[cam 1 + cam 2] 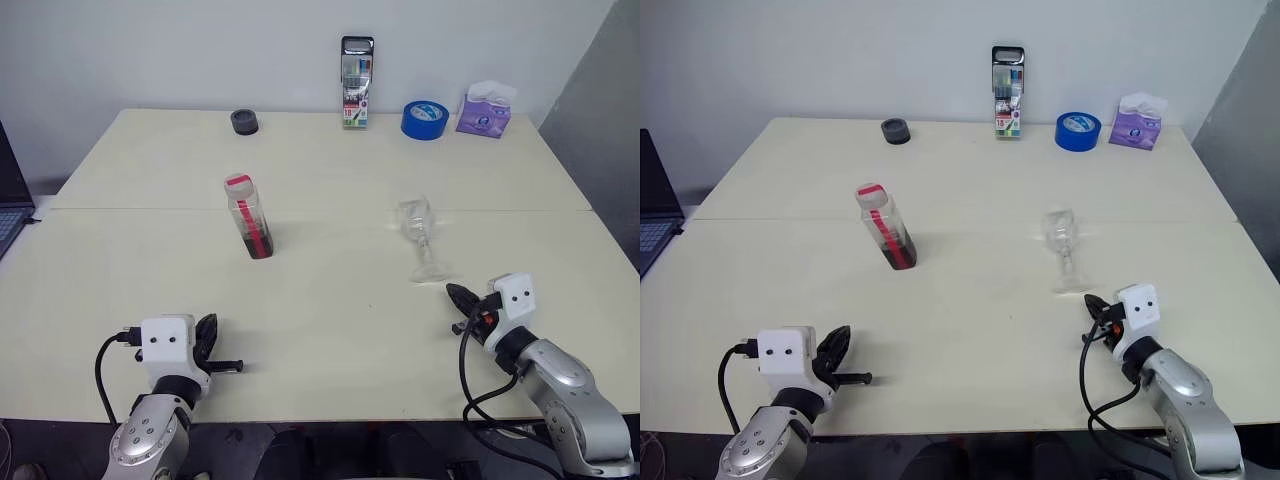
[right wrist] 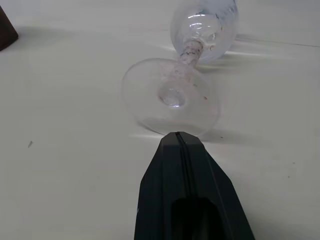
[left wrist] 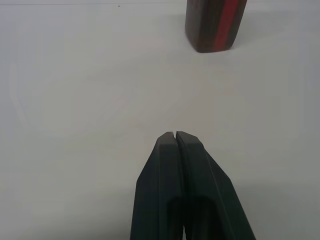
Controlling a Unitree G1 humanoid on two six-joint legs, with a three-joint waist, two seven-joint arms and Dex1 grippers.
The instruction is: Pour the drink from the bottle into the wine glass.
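Note:
The bottle (image 1: 250, 217) stands upright left of the table's middle, with a red cap and a red stripe. The dark drink (image 1: 258, 240) fills its lower part. The empty wine glass (image 1: 420, 235) lies on its side to the right of the middle. My left gripper (image 1: 207, 333) is shut and empty near the front edge, well short of the bottle (image 3: 215, 25). My right gripper (image 1: 460, 297) is also shut and empty. Its tip (image 2: 179, 135) sits just in front of the wine glass's round foot (image 2: 172, 95), and I cannot tell whether they touch.
Along the back edge of the cream table (image 1: 330, 330) stand a black round object (image 1: 244, 122), a box of markers (image 1: 357, 82), a blue tape roll (image 1: 425, 120) and a purple tissue pack (image 1: 484, 112). A laptop (image 1: 10, 200) shows at the left edge.

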